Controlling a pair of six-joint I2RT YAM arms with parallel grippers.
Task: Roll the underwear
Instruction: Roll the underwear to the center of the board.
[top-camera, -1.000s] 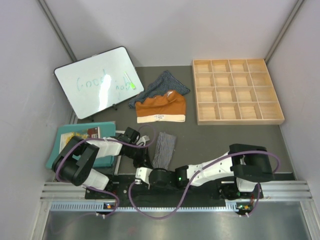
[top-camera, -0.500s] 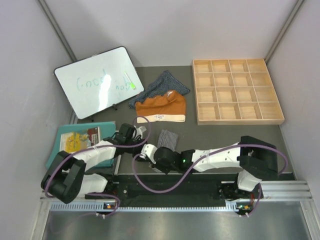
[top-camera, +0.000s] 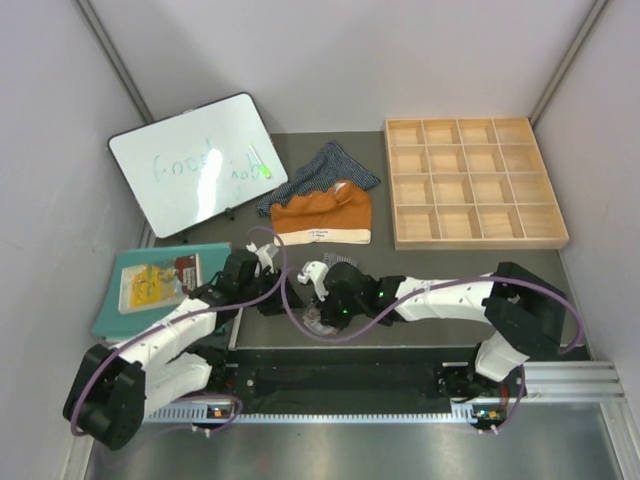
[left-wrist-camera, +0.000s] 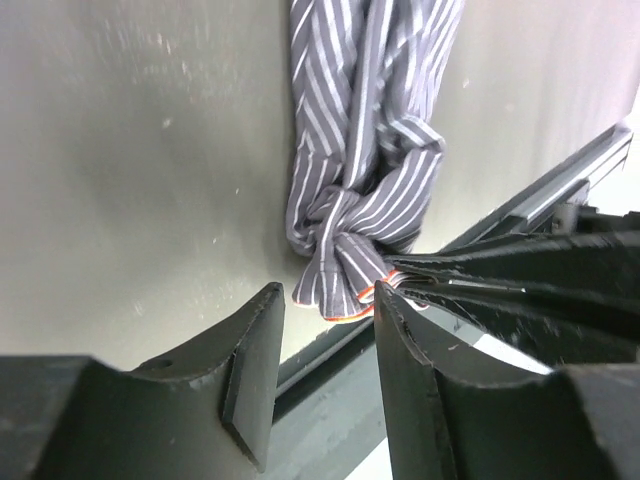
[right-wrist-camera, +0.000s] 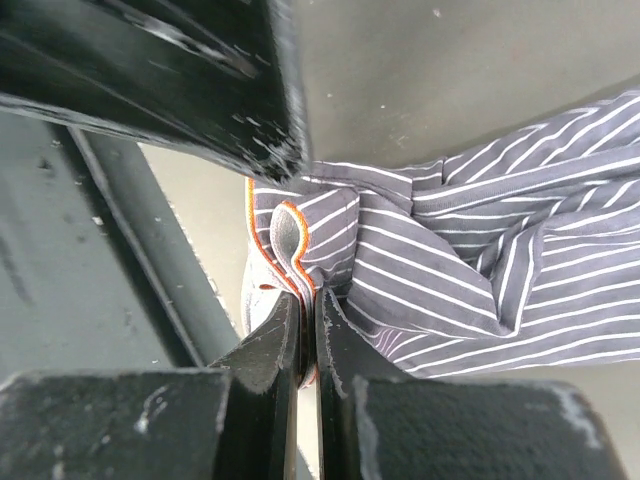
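The grey pinstriped underwear (left-wrist-camera: 365, 170) lies bunched on the dark table, its orange-trimmed edge (right-wrist-camera: 290, 240) gathered at the near end. My right gripper (right-wrist-camera: 308, 305) is shut on that trimmed edge. My left gripper (left-wrist-camera: 328, 300) stands open just short of the same bunched end, with nothing between its fingers, and the right gripper's fingers (left-wrist-camera: 500, 285) sit close beside it. From above, both grippers meet over the cloth (top-camera: 318, 323) and hide most of it. The rust-orange underwear (top-camera: 322, 215) and the navy striped underwear (top-camera: 322, 168) lie flat farther back.
A whiteboard (top-camera: 195, 160) leans at the back left. A wooden compartment tray (top-camera: 478, 242) sits at the back right. A teal mat (top-camera: 112, 310) with a packet on it lies left of the left arm. A metal rail (top-camera: 350, 385) runs along the near edge.
The left gripper opened and let go of the grey cloth. The right gripper shut on its trimmed edge. Both arms reached farther from the near edge, and the cloth bunched up.
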